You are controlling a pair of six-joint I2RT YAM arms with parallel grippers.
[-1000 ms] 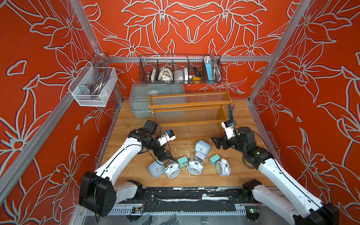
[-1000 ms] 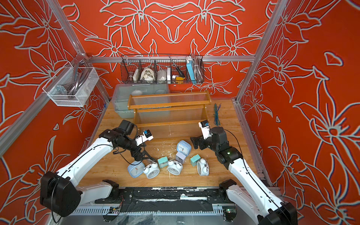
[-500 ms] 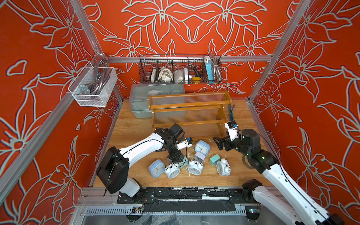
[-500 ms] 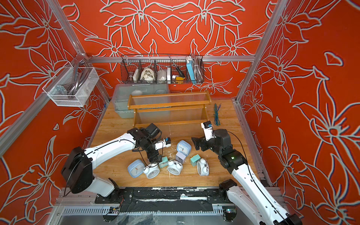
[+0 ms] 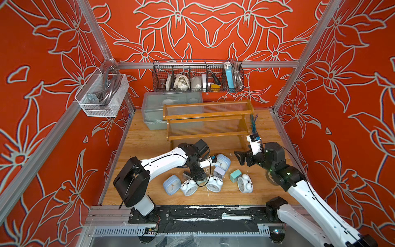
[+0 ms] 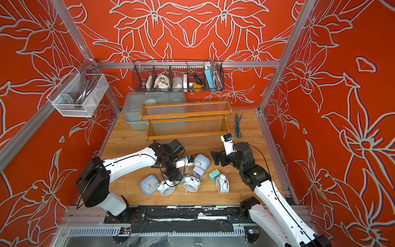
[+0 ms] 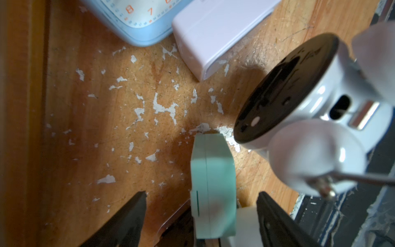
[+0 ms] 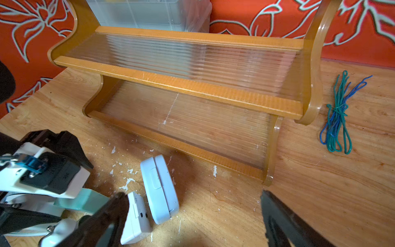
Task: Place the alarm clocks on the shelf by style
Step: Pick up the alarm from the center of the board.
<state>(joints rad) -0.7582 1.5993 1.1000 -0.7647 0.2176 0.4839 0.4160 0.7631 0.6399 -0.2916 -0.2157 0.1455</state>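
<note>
Left jaws stand part open and straddle the teal cube clock (image 7: 211,186) on the bench (image 7: 96,128), with a gap on either side. The clock's longer side lies along the approach, so closing should pinch its narrow width. A twin-bell clock (image 7: 299,119) sits just beside it. Right jaws are wide open and empty, farther off. The shelf (image 5: 208,116) stands well apart.

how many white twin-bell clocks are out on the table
3 twin-bell clocks, in a row near the front: one beside a light-blue clock, one in the middle, one at the right end by a teal cube. None seems hidden.
</note>
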